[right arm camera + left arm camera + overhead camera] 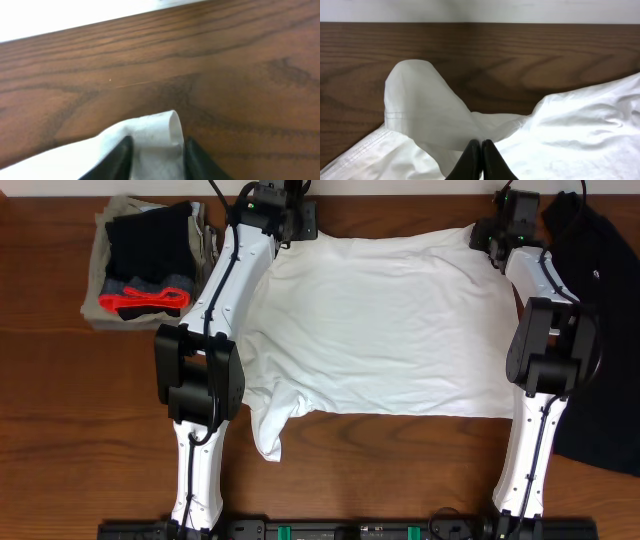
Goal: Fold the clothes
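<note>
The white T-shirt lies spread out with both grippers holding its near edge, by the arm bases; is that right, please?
No: the left gripper holds and the right gripper is closing on the white T-shirt at its far edge, not the near one, as the overhead view shows.

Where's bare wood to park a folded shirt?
Biggest free patch: front-left table, bordered by the folded stack and the left arm. Also the front strip between both arm bases, below the white T-shirt hem. Crowded: right edge, covered by the black shirt; far-left gap between stack and arm.
</note>
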